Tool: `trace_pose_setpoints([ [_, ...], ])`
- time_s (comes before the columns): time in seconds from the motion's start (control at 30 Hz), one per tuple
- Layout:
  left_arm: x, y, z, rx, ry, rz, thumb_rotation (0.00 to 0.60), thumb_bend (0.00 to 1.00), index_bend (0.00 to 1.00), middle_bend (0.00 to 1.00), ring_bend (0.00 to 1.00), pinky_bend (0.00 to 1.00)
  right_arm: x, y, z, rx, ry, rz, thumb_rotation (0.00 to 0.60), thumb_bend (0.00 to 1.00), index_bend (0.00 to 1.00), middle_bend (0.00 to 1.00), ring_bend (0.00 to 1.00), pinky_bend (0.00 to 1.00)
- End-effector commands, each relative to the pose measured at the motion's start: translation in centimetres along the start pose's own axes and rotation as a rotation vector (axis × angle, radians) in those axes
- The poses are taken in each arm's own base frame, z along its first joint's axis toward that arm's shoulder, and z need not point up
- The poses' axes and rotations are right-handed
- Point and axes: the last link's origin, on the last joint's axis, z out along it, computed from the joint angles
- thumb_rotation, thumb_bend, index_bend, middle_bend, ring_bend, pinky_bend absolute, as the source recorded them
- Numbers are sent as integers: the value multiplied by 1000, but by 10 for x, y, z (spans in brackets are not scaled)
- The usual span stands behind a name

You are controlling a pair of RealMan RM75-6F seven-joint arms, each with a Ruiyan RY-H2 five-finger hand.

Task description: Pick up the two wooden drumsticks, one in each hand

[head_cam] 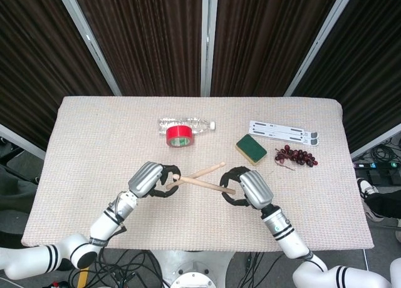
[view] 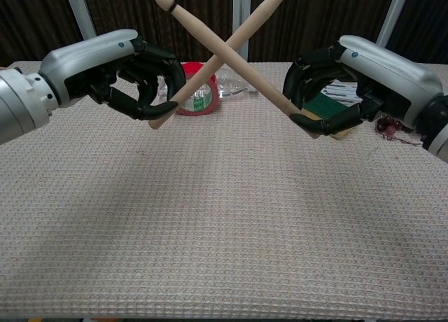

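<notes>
- The left hand (view: 133, 73) is raised above the worktop (head_cam: 94, 131), its dark fingers curled around the butt end of one wooden drumstick (view: 245, 35).
- That left drumstick slants up and to the right; in the chest view its tip runs past the top edge of the picture.
- The right hand (view: 336, 84) is also raised, fingers wrapped around the butt end of the other wooden drumstick (view: 192, 24).
- The right drumstick slants up and to the left, ending in a rounded tip with a dark band just below it.
- The two sticks cross in an X between the hands, both clear of the worktop; whether they touch at the crossing cannot be told.
- From the head view, the hands sit near each other at the middle of the beige woven worktop, toward its front edge.
- Behind the hands lies a roll of red tape (head_cam: 178, 136), touching a clear plastic bottle (head_cam: 188, 123) lying on its side.
- To the right rest a green and yellow sponge (head_cam: 251, 148), a bunch of dark grapes (head_cam: 296, 156) and a flat white folding stand (head_cam: 283, 132).
</notes>
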Motion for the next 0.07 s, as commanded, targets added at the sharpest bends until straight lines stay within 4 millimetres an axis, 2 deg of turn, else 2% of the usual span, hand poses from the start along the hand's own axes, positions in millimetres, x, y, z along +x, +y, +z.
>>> trace_pose_setpoints([
  [0.03, 1, 0, -1, -5, 1, -2, 600, 523, 641, 683, 677, 602, -1, -2, 2, 0, 10, 2, 600, 929, 611, 582, 377, 346],
  [0.07, 1, 0, -1, -6, 1, -4, 600, 523, 641, 682, 676, 602, -1, -2, 3, -1, 13, 3, 600, 929, 612, 582, 377, 346],
])
